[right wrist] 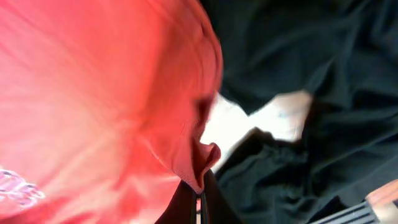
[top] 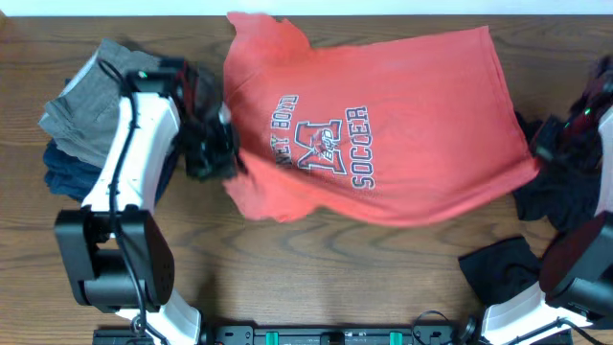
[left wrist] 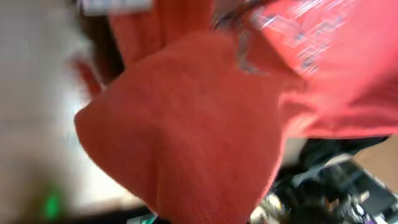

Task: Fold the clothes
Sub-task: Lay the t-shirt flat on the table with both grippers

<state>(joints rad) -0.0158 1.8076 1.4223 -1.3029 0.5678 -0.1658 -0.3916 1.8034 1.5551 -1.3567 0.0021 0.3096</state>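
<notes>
Overhead view: left tool [top: 213, 146] pressed together at the left edge of a large coral-red short-sleeved cotton T-shirt [top: 402, 96], fingers a dark blur against the cloth. Right tool [top: 548, 136] at the opposite edge, partly lost among dark fabric. Shirt spread wide between the two over the brown wooden table [top: 316, 259], chest side up. Navy-and-white block lettering [top: 326, 146] in the middle, SOCCER readable along one side. One sleeve pointing toward the table's far edge.

Left wrist view: blurred red cloth [left wrist: 186, 137] bulging close to the lens, a corner of the lettering [left wrist: 305, 43] at upper right. Fingers covered by the cloth, the grip itself hidden from this side.

Right wrist view: right tool [right wrist: 200, 202] clamped on a small fold of the red shirt [right wrist: 93, 93], dark fingers meeting at the bottom edge with the fold nipped between. Black cloth [right wrist: 311, 81] beyond it on the right, a pale patch showing between its folds.

Farther out, overhead: a grey knit garment [top: 81, 101] heaped on a navy garment [top: 69, 172] at the table's left end, beside the left arm. Crumpled black garments [top: 546, 201] at the right end, touching the shirt's right edge. Another black piece [top: 498, 264] nearer the right arm's base.
</notes>
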